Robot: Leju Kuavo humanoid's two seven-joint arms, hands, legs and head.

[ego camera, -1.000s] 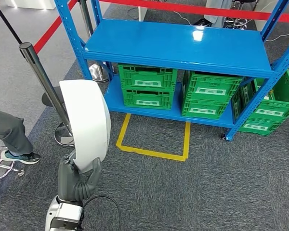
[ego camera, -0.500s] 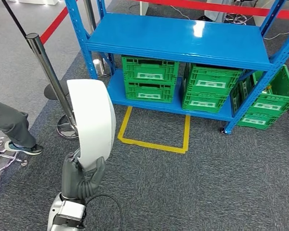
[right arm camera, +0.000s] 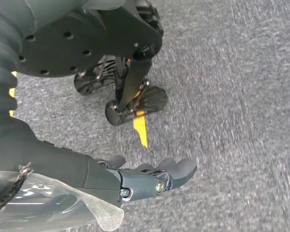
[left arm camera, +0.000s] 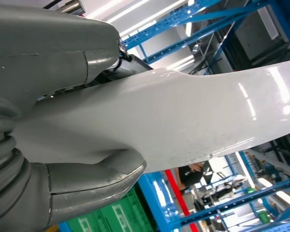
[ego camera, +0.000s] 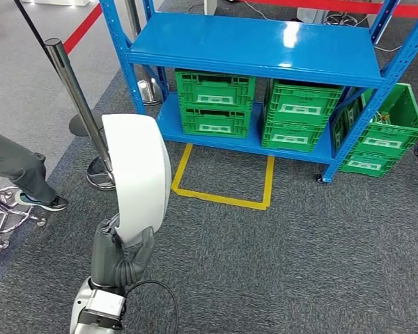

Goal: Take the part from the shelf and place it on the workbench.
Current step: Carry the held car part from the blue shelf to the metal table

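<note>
left hand (ego camera: 120, 257): grips the part from below, thumb on one face, darker fingers on the other. Left wrist view shows thumb (left arm camera: 96, 181) pressed flat on the shell's surface.
part (ego camera: 137, 177): white glossy curved shell, rounded at the top like a dome or cover panel, narrowing toward the grip end. Smooth, no markings visible, ceiling lights reflect on it. Held upright in front of the robot, above the carpet, well apart from the shelf.
right hand (right arm camera: 151, 179): hangs over the carpet, fingers stretched out straight and close together, holds nothing.
cable (ego camera: 157, 296): black loop by the left wrist.
carpet (ego camera: 302, 264): dark grey, covers the floor between robot and shelf.
yellow tape (ego camera: 223, 198): rectangle outline on the carpet, just in front of the shelf.
person's leg (ego camera: 23, 174): grey trouser and shoe, at the left, next to a chrome chair base.
barrier post (ego camera: 78, 97): chrome post, tilted in view, round base on the floor; red belt runs off behind it.
shelf (ego camera: 254, 49): blue steel rack, glossy top deck bare.
green crates (ego camera: 214, 104): stacked in pairs on the lower deck; more sit on the floor at the shelf's right end.
</note>
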